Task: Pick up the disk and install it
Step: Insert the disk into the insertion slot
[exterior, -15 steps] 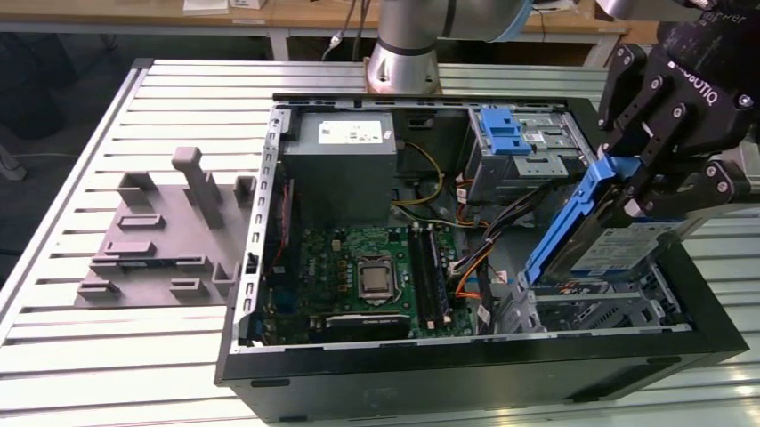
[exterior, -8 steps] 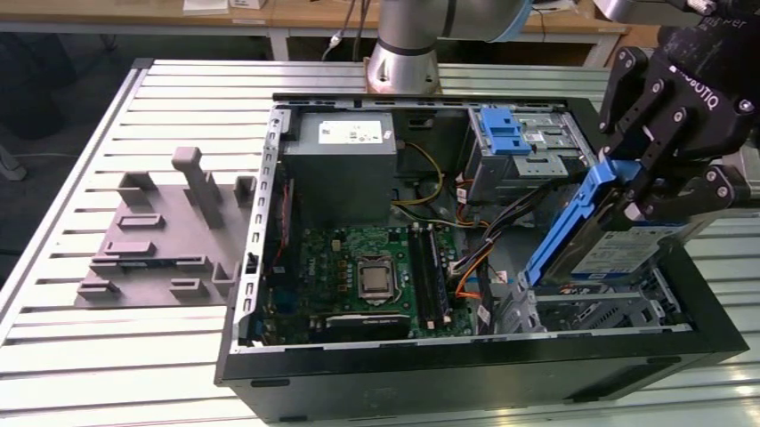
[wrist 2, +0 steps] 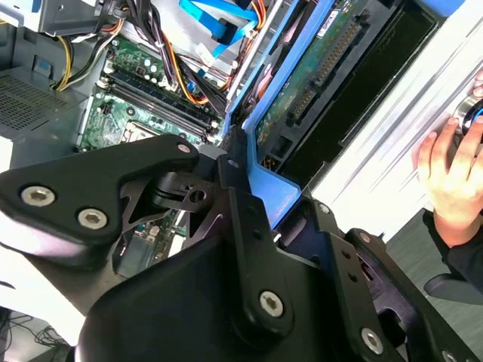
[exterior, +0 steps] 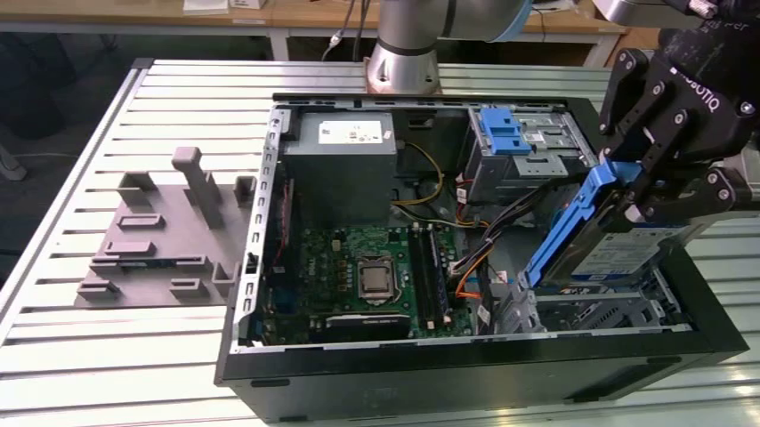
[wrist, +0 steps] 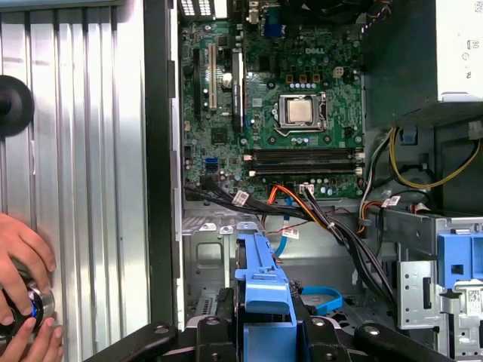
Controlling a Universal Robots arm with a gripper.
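Pincer point(exterior: 633, 191): closed on your disk point(exterior: 611, 253) by its blue bracket point(exterior: 568, 227).
Disk: lifted, tilted above the bay point(exterior: 594, 311), four o'clock in the case point(exterior: 475, 365).
Bay: disk not yet seated.

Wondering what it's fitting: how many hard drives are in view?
1: the disk in its blue bracket, held tilted by the gripper over the open computer case at the exterior view's right. Others may sit hidden in the drive cage.
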